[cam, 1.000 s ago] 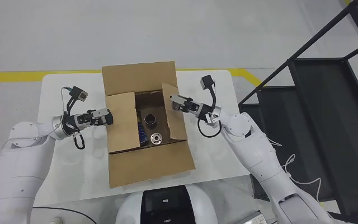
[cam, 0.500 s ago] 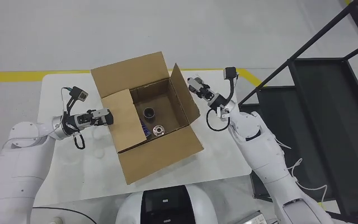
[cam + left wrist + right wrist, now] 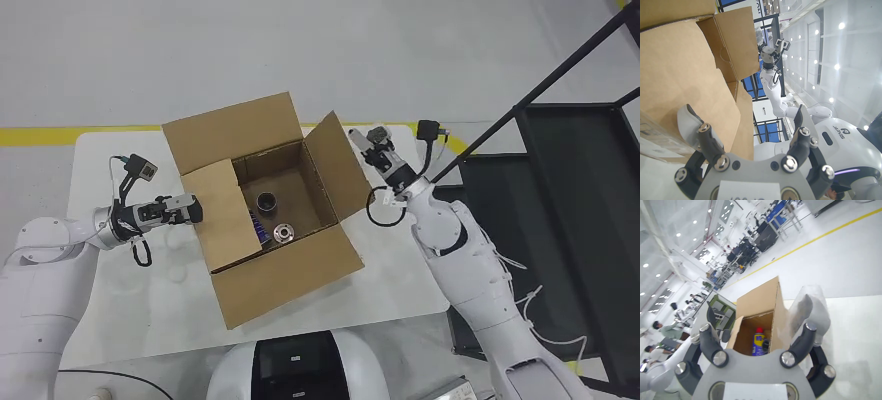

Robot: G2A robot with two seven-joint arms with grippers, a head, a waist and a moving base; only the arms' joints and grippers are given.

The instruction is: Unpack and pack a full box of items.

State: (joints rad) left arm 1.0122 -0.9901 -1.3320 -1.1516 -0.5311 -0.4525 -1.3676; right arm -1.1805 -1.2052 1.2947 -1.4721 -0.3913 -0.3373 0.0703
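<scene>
Box (image 3: 285,280) open on white table (image 3: 105,160)

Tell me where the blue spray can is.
In the top view, the blue spray can sits inside the open cardboard box, by the wall nearer the left hand, beside a round metal item.

White table (image 3: 150,310) with open cardboard box (image 3: 285,275) on it

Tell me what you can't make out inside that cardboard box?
Spray can: right wrist view, lower end hidden behind the base of the right jaws.
Two round metal items: top view, too small to name.
Cardboard box floor: top view, partly hidden by its own walls.
</scene>
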